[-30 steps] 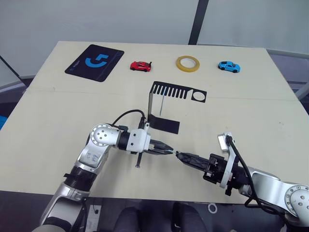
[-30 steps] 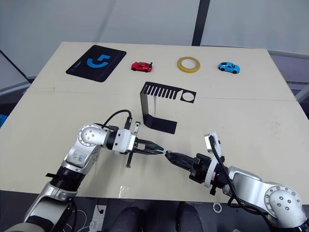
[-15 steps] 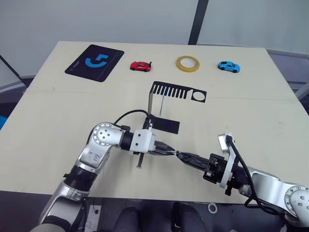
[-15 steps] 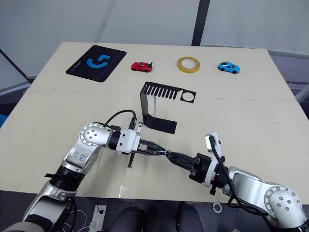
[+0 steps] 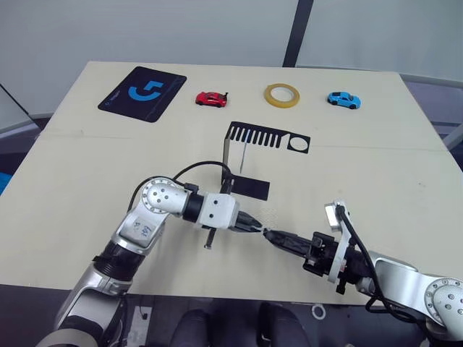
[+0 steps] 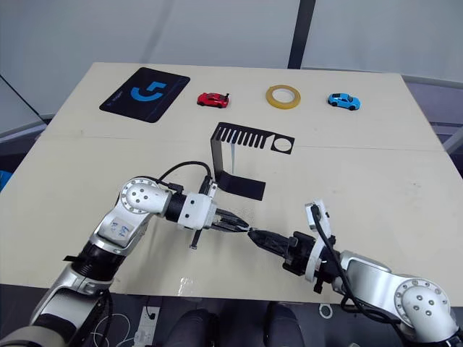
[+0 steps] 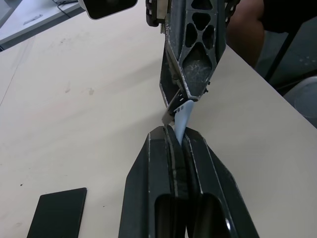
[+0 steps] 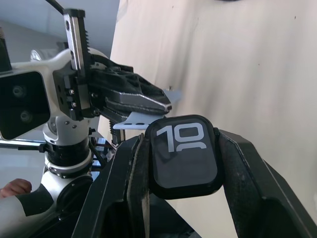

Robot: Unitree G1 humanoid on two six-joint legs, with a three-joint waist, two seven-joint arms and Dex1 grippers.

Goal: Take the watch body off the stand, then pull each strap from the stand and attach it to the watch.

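My right gripper (image 5: 273, 236) is shut on the watch body (image 8: 183, 153), a black rounded-square case with white digits, held near the table's front edge. My left gripper (image 5: 253, 225) is shut on a pale blue-grey strap (image 7: 183, 115), whose free end pokes out and reaches the side of the watch body; whether they touch I cannot tell. The two grippers point at each other, tip to tip. Behind them stands the black stand (image 5: 252, 188), with a second strap (image 5: 245, 154) hanging from its slotted top plate.
Along the table's far edge lie a black mouse pad (image 5: 142, 93), a red toy car (image 5: 210, 98), a yellow tape roll (image 5: 281, 95) and a blue toy car (image 5: 342, 99). The table's front edge runs just below both grippers.
My left gripper has moved right with the strap, closing the gap to the right gripper. The right arm has barely moved.
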